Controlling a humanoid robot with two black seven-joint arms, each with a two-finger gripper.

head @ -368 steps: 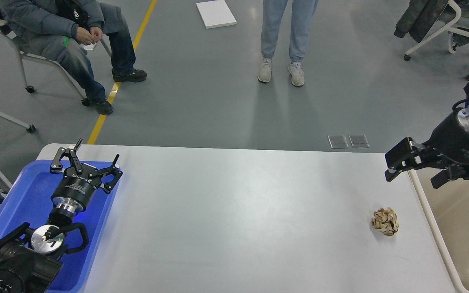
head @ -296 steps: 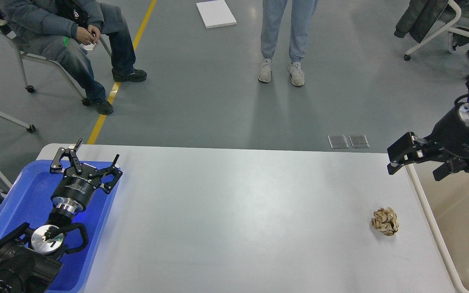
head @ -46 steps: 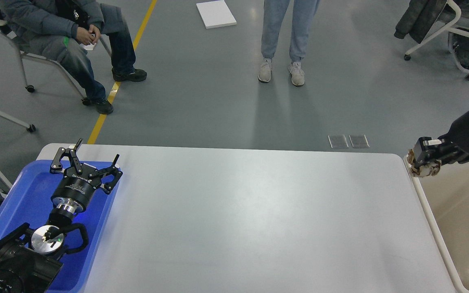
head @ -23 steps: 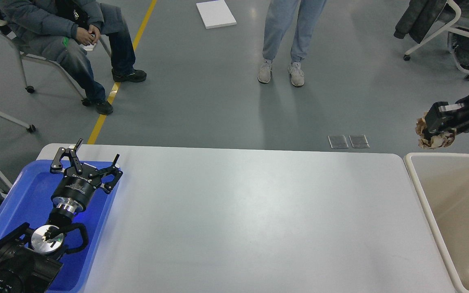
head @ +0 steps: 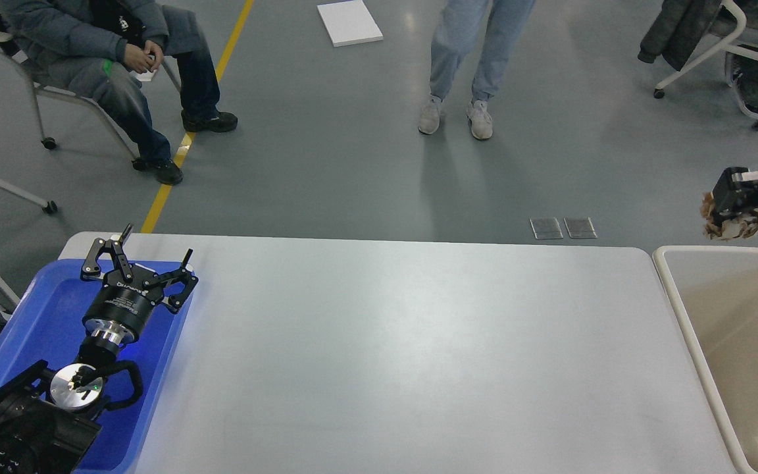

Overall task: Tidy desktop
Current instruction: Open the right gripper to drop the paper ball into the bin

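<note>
A wide white-grey tabletop [head: 385,355] with rounded corners fills the lower part of the view, its smooth surface slightly glossy with a soft pale sheen running down the middle. A blue plastic tray [head: 37,316] lies on its left end (part of the tray runs past the view's left and bottom edges). A beige open bin [head: 672,296] stands just beside the tabletop's right edge; whether it rests on the tabletop cannot be told. Beyond the far edge is grey floor [head: 326,164] with a yellow line [head: 188,138].
</note>
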